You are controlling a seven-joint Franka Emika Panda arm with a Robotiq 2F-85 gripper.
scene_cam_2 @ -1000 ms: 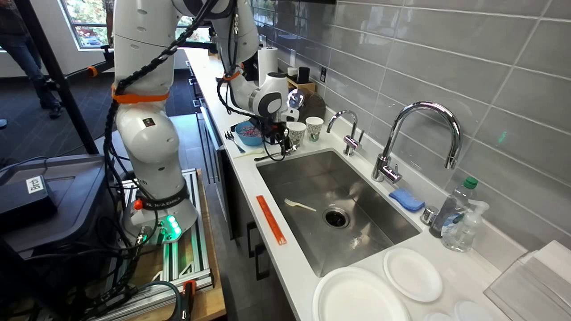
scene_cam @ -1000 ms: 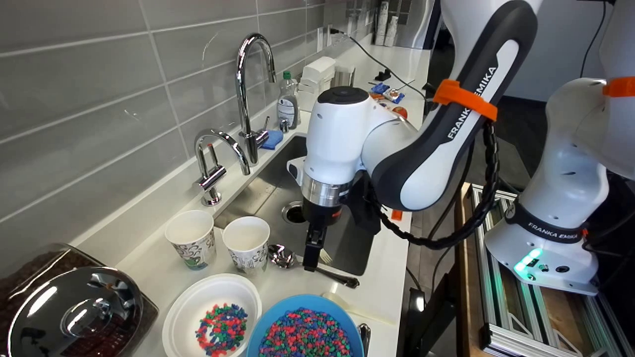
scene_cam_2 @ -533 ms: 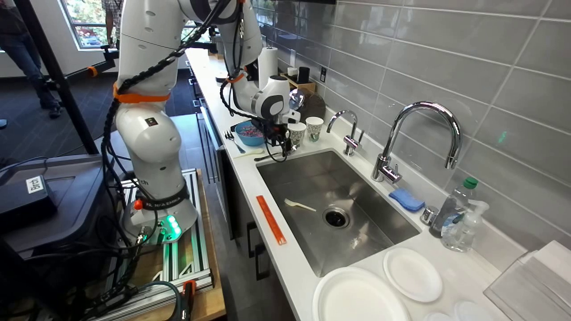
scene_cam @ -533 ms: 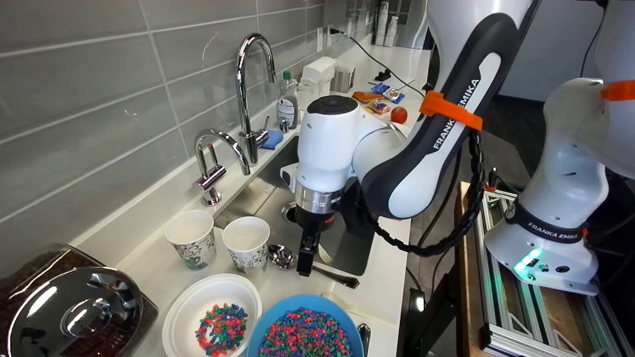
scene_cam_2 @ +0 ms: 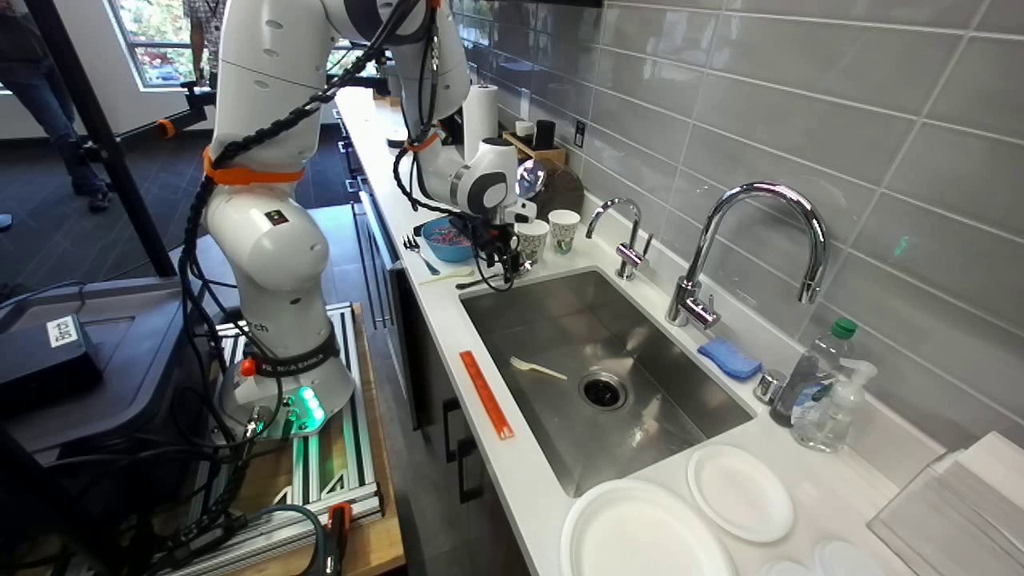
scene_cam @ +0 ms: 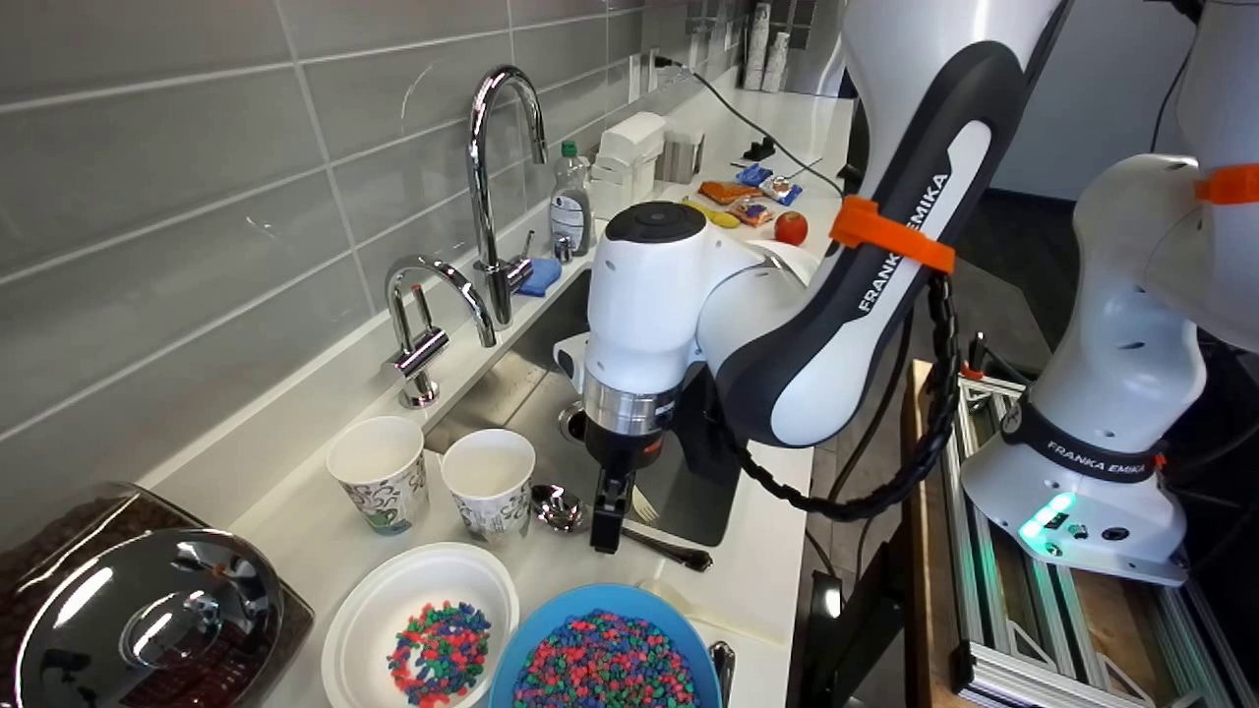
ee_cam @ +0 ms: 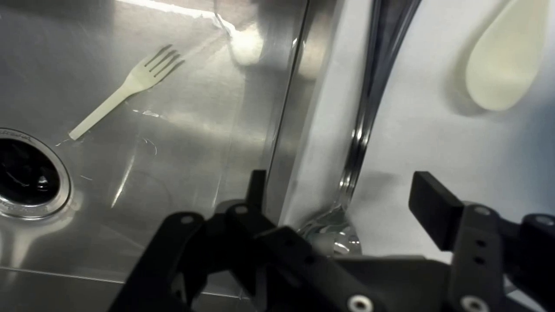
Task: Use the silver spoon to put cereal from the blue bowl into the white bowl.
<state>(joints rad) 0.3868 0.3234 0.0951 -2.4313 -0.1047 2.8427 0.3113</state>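
Silver spoon: one, shiny, lying on the tabletop beside the sink, rounded end near a patterned cup. Not lifted.

Blue bowl: one, well stocked with cereal, loose coloured pieces.

White bowl: one, near the blue bowl, holding a smaller patch of cereal. Touching or apart: cannot be told.

Jaws: one pair, spread, holding nothing. In the wrist view the spoon's neck runs between them, one side over the sink edge, the other over the tabletop. Height above the spoon: cannot be told.

Latest change: over the past second the arm has shifted toward the cup side and come down slightly; spoon, cup and bowls lie as they did.

Meaning for the task, as judged: lining-up looks all but finished, and closing on the spoon seems the next need. Scooping awaits a grip.

Likely trouble: the slim neck may twist in the grip, or a low approach may knock the sink edge.
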